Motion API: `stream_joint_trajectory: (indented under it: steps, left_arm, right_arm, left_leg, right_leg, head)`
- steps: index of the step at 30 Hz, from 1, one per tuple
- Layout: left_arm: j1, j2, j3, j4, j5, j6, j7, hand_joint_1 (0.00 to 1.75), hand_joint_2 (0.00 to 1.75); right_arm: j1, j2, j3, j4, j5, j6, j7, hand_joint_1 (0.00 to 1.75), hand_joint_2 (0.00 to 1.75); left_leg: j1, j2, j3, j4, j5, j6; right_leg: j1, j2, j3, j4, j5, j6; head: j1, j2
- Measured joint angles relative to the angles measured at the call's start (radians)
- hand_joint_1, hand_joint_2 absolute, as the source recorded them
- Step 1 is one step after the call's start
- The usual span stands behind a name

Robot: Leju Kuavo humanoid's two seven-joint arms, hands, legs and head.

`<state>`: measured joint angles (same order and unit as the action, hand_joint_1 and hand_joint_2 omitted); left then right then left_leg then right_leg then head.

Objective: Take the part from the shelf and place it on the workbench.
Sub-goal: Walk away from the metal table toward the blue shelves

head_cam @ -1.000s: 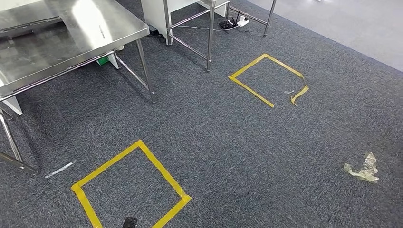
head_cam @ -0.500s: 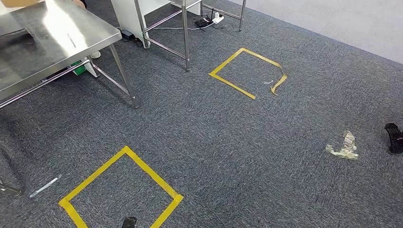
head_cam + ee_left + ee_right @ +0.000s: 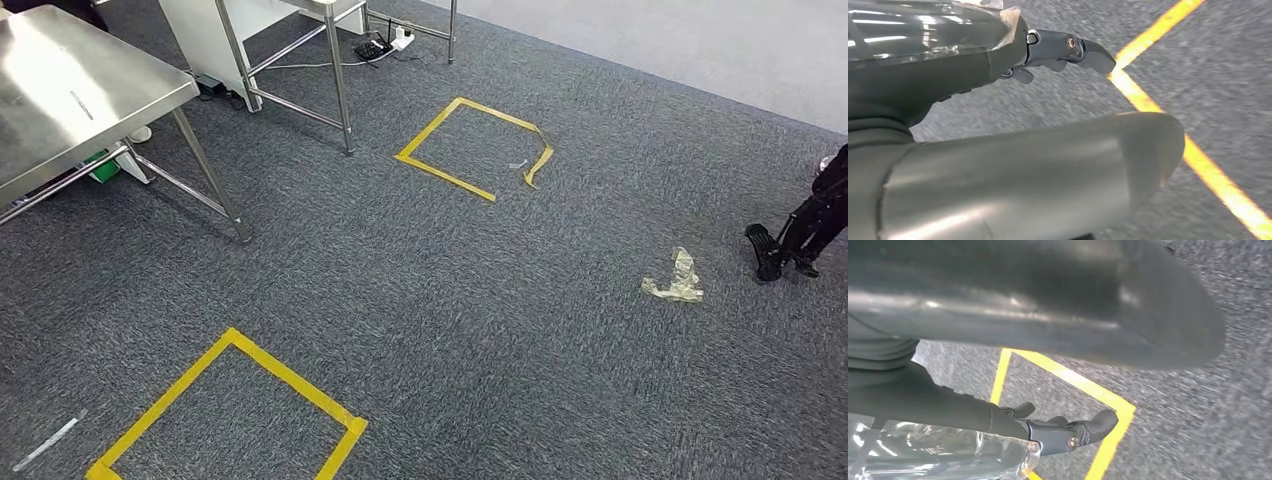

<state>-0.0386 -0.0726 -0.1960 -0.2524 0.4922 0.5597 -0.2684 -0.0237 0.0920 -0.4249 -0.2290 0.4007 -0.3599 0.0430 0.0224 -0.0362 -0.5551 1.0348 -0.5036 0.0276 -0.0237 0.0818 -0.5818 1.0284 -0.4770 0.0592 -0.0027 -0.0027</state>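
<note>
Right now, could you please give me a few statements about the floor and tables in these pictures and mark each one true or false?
1. Two yellow tape squares mark the grey carpet. True.
2. The stainless steel table carries a red box. False: its visible top is bare.
3. A crumpled clear plastic scrap lies on the carpet. True.
4. The scrap lies inside the far square. False: it lies outside both.
5. The left hand holds a part. False: it holds nothing.
</note>
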Motion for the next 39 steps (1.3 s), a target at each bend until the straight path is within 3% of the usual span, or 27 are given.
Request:
stream_joint_trajectory:
  steps: [1,3,5,6,7,9,11,12,14,16,17,19,20,21,22,23,25,26,28,29,30,32,34,36,37,39]
  left_arm:
    - [0.002,0.0,0.003,0.004,-0.008,-0.008,0.013,0.0,0.0]
    - [0.004,-0.001,0.005,0.014,-0.021,-0.019,0.036,0.0,0.0]
    - [0.007,-0.002,0.006,0.023,-0.027,-0.024,0.049,0.0,0.0]
    - [0.008,-0.003,0.006,0.026,-0.028,-0.025,0.051,0.0,0.0]
    - [0.008,-0.003,0.006,0.029,-0.029,-0.026,0.053,0.0,0.0]
    - [0.007,-0.005,0.006,0.032,-0.033,-0.028,0.058,0.0,0.0]
    - [0.005,-0.007,0.004,0.034,-0.049,-0.034,0.069,0.0,0.0]
    - [0.005,-0.008,0.002,0.035,-0.06,-0.038,0.076,0.0,0.0]
    - [0.002,-0.01,-0.008,0.035,-0.083,-0.05,0.086,0.0,0.0]
    - [-0.003,-0.012,-0.021,0.035,-0.107,-0.061,0.089,0.0,0.0]
    - [-0.006,-0.012,-0.029,0.035,-0.119,-0.065,0.09,0.0,0.0]
    - [-0.01,-0.012,-0.048,0.035,-0.148,-0.066,0.094,0.0,0.0]
    - [-0.012,-0.013,-0.058,0.035,-0.162,-0.064,0.096,0.0,0.0]
    - [-0.014,-0.013,-0.067,0.035,-0.173,-0.06,0.098,0.0,0.0]
    - [-0.016,-0.013,-0.076,0.035,-0.182,-0.057,0.1,0.0,0.0]
    - [-0.018,-0.013,-0.084,0.035,-0.19,-0.055,0.101,0.0,0.0]
    - [-0.02,-0.012,-0.098,0.036,-0.203,-0.058,0.1,0.0,0.0]
    - [-0.019,-0.011,-0.103,0.037,-0.208,-0.063,0.096,0.0,0.0]
    - [-0.015,-0.008,-0.112,0.038,-0.211,-0.074,0.087,0.0,0.0]
    - [-0.014,-0.007,-0.115,0.038,-0.211,-0.076,0.084,0.0,0.0]
    - [-0.013,-0.006,-0.117,0.038,-0.211,-0.078,0.082,0.0,0.0]
    - [-0.012,-0.004,-0.119,0.039,-0.212,-0.08,0.079,0.0,0.0]
    - [-0.01,-0.001,-0.121,0.041,-0.213,-0.093,0.08,0.0,0.0]
    - [-0.005,0.008,-0.124,0.047,-0.212,-0.13,0.083,0.0,0.0]
    - [-0.002,0.014,-0.125,0.05,-0.209,-0.153,0.085,0.0,0.0]
    - [0.004,0.03,-0.124,0.056,-0.184,-0.211,0.087,0.0,0.0]
  right_arm:
    - [0.0,0.001,-0.004,0.0,0.002,0.0,0.001,0.0,0.0]
    - [-0.002,0.003,-0.009,0.0,0.004,-0.001,0.003,0.0,0.0]
    - [-0.003,0.004,-0.011,0.0,0.006,-0.001,0.005,0.0,0.0]
    - [-0.002,0.004,-0.012,0.0,0.007,-0.001,0.005,0.0,0.0]
    - [0.0,0.004,-0.013,0.0,0.007,-0.002,0.006,0.0,0.0]
    - [0.0,0.004,-0.015,0.0,0.009,-0.002,0.007,0.0,0.0]
    - [-0.003,0.004,-0.017,0.0,0.015,-0.002,0.008,0.0,0.0]
    - [-0.004,0.005,-0.018,0.0,0.018,-0.002,0.009,0.0,0.0]
    - [-0.004,0.005,-0.021,0.0,0.026,-0.002,0.01,0.0,0.0]
    - [-0.004,0.005,-0.025,0.0,0.034,-0.002,0.011,0.0,0.0]
    - [-0.004,0.005,-0.026,0.0,0.039,-0.002,0.011,0.0,0.0]
    - [-0.006,0.007,-0.027,0.0,0.05,-0.002,0.012,0.0,0.0]
    - [-0.006,0.008,-0.027,0.0,0.055,-0.002,0.012,0.0,0.0]
    - [-0.006,0.009,-0.028,0.0,0.058,-0.002,0.012,0.0,0.0]
    - [-0.006,0.009,-0.029,0.0,0.061,-0.002,0.012,0.0,0.0]
    - [-0.006,0.009,-0.029,0.0,0.063,-0.002,0.013,0.0,0.0]
    - [-0.007,0.01,-0.033,0.0,0.064,-0.002,0.013,0.0,0.0]
    - [-0.007,0.01,-0.036,0.0,0.064,-0.002,0.013,0.0,0.0]
    - [-0.006,0.01,-0.043,0.0,0.064,-0.002,0.013,0.0,0.0]
    - [-0.005,0.01,-0.046,0.0,0.064,-0.002,0.013,0.0,0.0]
    - [-0.003,0.01,-0.049,0.0,0.064,-0.003,0.013,0.0,0.0]
    - [-0.002,0.011,-0.053,0.0,0.065,-0.003,0.013,0.0,0.0]
    - [-0.006,0.012,-0.056,0.0,0.064,-0.003,0.014,0.0,0.0]
    - [-0.006,0.013,-0.061,0.0,0.061,-0.003,0.018,0.0,0.0]
    - [-0.004,0.012,-0.065,0.0,0.061,-0.002,0.02,0.0,0.0]
    - [0.001,0.012,-0.073,0.0,0.065,0.001,0.022,0.0,0.0]
  left_leg:
    - [0.001,0.009,0.0,-0.003,0.003,0.009]
    - [-0.001,0.029,0.0,-0.006,0.005,0.02]
    - [-0.004,0.051,-0.002,-0.006,0.004,0.022]
    - [-0.005,0.06,-0.002,-0.005,0.004,0.022]
    - [-0.005,0.068,-0.002,-0.005,0.004,0.022]
    - [-0.005,0.082,0.001,-0.005,0.002,0.019]
    - [-0.01,0.095,0.006,-0.005,-0.003,0.01]
    - [-0.012,0.1,0.01,-0.006,-0.005,0.004]
    - [-0.012,0.108,0.017,-0.011,-0.007,-0.008]
    - [-0.009,0.092,0.012,0.01,-0.026,-0.019]
    - [-0.007,0.075,-0.003,0.046,-0.051,-0.022]
    - [-0.005,0.046,-0.061,0.172,-0.117,-0.026]
    - [-0.005,0.04,-0.091,0.232,-0.139,-0.028]
    - [-0.004,0.037,-0.11,0.266,-0.143,-0.03]
    - [-0.002,0.036,-0.113,0.263,-0.126,-0.031]
    - [0.001,0.034,-0.097,0.222,-0.093,-0.032]
    - [0.009,0.006,-0.041,0.091,-0.025,-0.033]
    - [0.012,-0.01,-0.021,0.042,-0.007,-0.032]
    - [0.008,-0.027,-0.009,0.008,-0.003,-0.025]
    - [0.005,-0.018,-0.01,0.008,-0.001,-0.017]
    - [0.003,-0.01,-0.008,0.005,0.001,-0.008]
    - [0.003,0.008,-0.005,-0.003,0.007,0.009]
    - [0.001,0.029,-0.005,-0.005,0.007,0.018]
    - [-0.002,0.051,-0.005,-0.004,0.006,0.02]
    - [-0.002,0.059,-0.005,-0.004,0.005,0.02]
    - [-0.003,0.073,-0.002,-0.004,0.002,0.017]
  right_leg:
    - [0.0,-0.016,-0.013,0.024,-0.013,0.001]
    - [0.0,-0.054,-0.064,0.13,-0.065,-0.002]
    - [0.001,-0.068,-0.122,0.251,-0.11,-0.001]
    - [0.001,-0.07,-0.131,0.272,-0.114,0.004]
    - [0.0,-0.073,-0.119,0.253,-0.102,0.011]
    - [0.001,-0.095,-0.046,0.119,-0.054,0.022]
    - [0.008,-0.119,0.011,0.009,-0.018,0.017]
    - [0.012,-0.124,0.02,-0.011,-0.012,0.009]
    - [0.014,-0.111,0.021,-0.013,-0.008,-0.008]
    - [0.005,-0.097,0.027,-0.018,-0.002,-0.022]
    - [0.0,-0.091,0.03,-0.021,0.001,-0.03]
    - [-0.001,-0.077,0.029,-0.021,0.003,-0.039]
    - [0.0,-0.07,0.029,-0.021,0.003,-0.041]
    - [0.0,-0.06,0.029,-0.02,0.003,-0.04]
    - [0.0,-0.051,0.03,-0.02,0.003,-0.04]
    - [-0.001,-0.04,0.031,-0.019,0.003,-0.04]
    - [-0.001,-0.02,0.03,-0.013,-0.001,-0.034]
    - [0.001,-0.011,0.027,-0.009,-0.003,-0.028]
    - [0.004,0.005,0.016,-0.007,-0.003,-0.014]
    - [0.003,0.011,0.012,-0.01,-0.001,-0.007]
    - [0.001,0.005,0.008,-0.007,-0.001,-0.001]
    - [0.001,-0.03,-0.017,0.04,-0.026,0.002]
    - [0.001,-0.064,-0.077,0.16,-0.08,-0.002]
    - [0.001,-0.069,-0.129,0.265,-0.114,0.0]
    - [0.001,-0.071,-0.129,0.267,-0.11,0.006]
    - [0.001,-0.086,-0.073,0.161,-0.066,0.019]
  head:
    - [0.003,0.0]
    - [0.01,0.0]
    - [0.013,0.0]
    - [0.013,0.0]
    - [0.013,0.0]
    - [0.013,0.0]
    - [0.012,0.0]
    - [0.01,0.0]
    - [0.008,0.0]
    - [0.006,0.0]
    - [0.003,0.0]
    - [0.0,0.0]
    - [0.0,0.0]
    - [0.0,0.0]
    - [0.0,0.0]
    - [0.0,0.0]
    - [0.0,0.0]
    - [0.0,0.0]
    - [0.0,0.0]
    - [0.001,0.0]
    - [0.001,0.0]
    - [0.005,0.0]
    - [0.009,0.0]
    - [0.01,0.0]
    - [0.01,0.0]
    - [0.011,0.0]
